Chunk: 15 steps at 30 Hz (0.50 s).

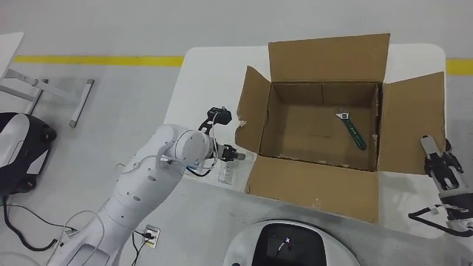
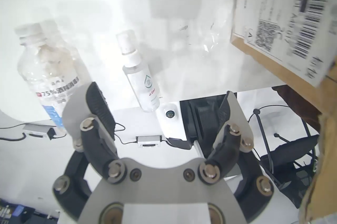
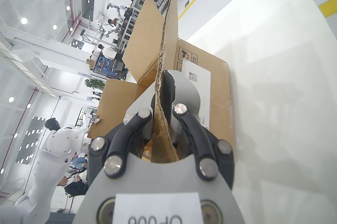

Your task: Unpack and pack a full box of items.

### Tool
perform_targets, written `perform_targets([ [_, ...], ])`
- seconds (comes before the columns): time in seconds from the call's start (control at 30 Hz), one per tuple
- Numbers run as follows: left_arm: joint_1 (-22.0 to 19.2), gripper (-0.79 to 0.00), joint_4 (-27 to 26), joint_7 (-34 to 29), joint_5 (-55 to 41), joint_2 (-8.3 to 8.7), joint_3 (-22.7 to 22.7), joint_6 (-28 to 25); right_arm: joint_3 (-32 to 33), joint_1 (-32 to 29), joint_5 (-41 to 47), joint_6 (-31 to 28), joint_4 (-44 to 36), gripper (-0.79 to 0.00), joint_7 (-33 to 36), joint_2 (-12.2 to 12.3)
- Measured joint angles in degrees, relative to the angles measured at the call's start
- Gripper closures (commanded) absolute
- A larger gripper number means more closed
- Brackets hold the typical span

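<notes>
White table [image 1: 207, 66] holds box [image 1: 329, 58]; right jaws clamp flap [image 1: 410, 122]

The box [image 1: 314, 185] stands open to the top, its four flaps [image 1: 329, 58] splayed outward. A wrench [image 1: 350, 131] lies on its floor near the right wall. Left of it, the left flap overhangs a narrow strip of bench [image 1: 207, 81], where a clear bottle [image 2: 50, 77] and a spray bottle [image 2: 139, 77] sit apart.

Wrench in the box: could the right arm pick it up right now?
Probably not yet. The right gripper is shut on the box flap, so it would have to let go first. Otherwise the wrench lies alone under the open top.
</notes>
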Motion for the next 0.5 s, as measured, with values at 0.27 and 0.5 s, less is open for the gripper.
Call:
perform_targets([
  [0.27, 3.64, -0.785, -12.89, -1.21, -4.33, 1.04, -10.30, 1.03, -0.26, 0.23, -0.19, 0.01, -0.04, 0.000, -0.01, 0.03],
  [0.5, 3.74, -0.785, -21.51, -1.82, -8.69, 1.71, -18.87, -0.39, -0.60, 0.22, -0.24, -0.06, 0.27, 0.000, -0.18, 0.03],
])
